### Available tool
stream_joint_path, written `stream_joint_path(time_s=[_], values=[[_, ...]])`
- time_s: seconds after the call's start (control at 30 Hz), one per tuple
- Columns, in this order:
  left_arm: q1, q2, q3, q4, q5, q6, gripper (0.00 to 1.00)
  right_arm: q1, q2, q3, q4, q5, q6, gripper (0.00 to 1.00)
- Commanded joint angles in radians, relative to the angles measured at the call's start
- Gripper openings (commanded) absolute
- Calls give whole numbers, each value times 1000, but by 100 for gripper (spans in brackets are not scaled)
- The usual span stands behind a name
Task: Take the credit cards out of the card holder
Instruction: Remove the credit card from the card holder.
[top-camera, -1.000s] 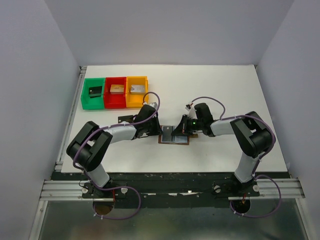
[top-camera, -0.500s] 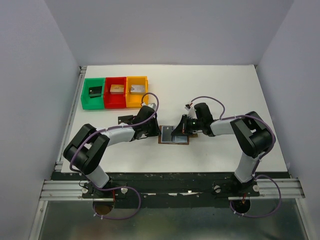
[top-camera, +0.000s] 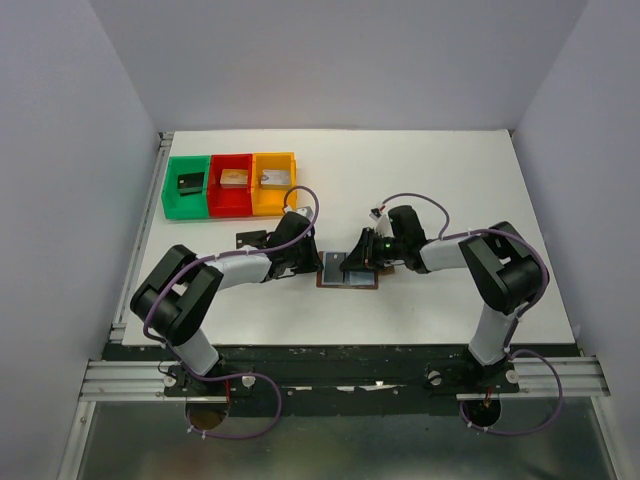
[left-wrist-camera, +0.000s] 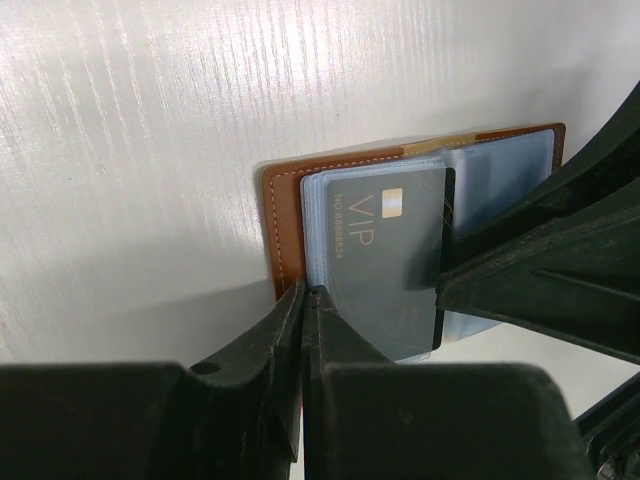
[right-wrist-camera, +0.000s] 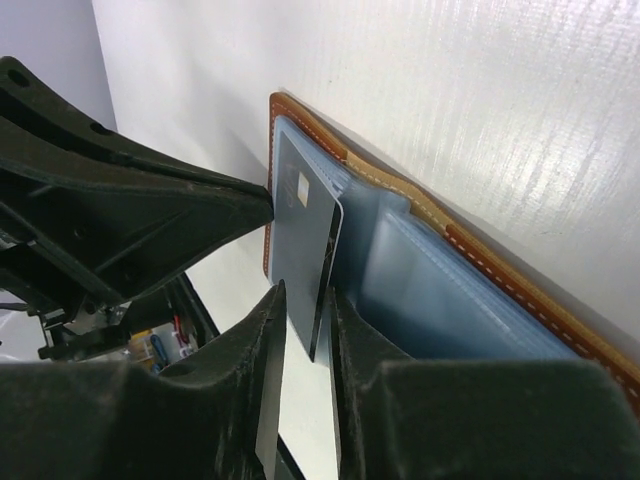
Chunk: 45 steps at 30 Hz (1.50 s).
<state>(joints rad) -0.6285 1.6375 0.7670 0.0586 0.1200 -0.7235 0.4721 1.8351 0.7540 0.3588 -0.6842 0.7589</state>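
Card holder (left-wrist-camera: 283, 215) lay open on the tabletop (left-wrist-camera: 150, 150), mid-table. Left end effector (left-wrist-camera: 303, 300) pinched its leather edge. Right end effector (right-wrist-camera: 305, 292) stood parted astride the half-out grey card (left-wrist-camera: 385, 260). I judged: close squarely, draw straight along the pocket.

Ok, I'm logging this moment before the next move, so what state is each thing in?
card holder, lying open, blue lining up.
grey VIP card, tilted up off the sleeves, its edge between the right gripper's jaws.
left gripper, pinched shut on the card holder's edge.
right gripper, jaws slightly apart around the card.
green bin, red bin, orange bin, one block in each.
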Motion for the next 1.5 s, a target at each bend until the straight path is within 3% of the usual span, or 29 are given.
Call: stream_joint_path(time_s=[0.0,0.43,1.07,1.37,1.47], values=[[-10,24,-3,-8,18,1,15,8,16,-13,80,-24,43,31],[-16,38,3,-8,21,1,15,8,52,-21,209,-107,106,31],[-23,50,8,3,30,-4,14,14,101,10,178,-153,92,35],[-22,65,3,-13,24,-22,0,16,30,7,83,-124,37,33],[-19,65,3,-20,20,-24,0,14,15,4,68,-120,34,33]])
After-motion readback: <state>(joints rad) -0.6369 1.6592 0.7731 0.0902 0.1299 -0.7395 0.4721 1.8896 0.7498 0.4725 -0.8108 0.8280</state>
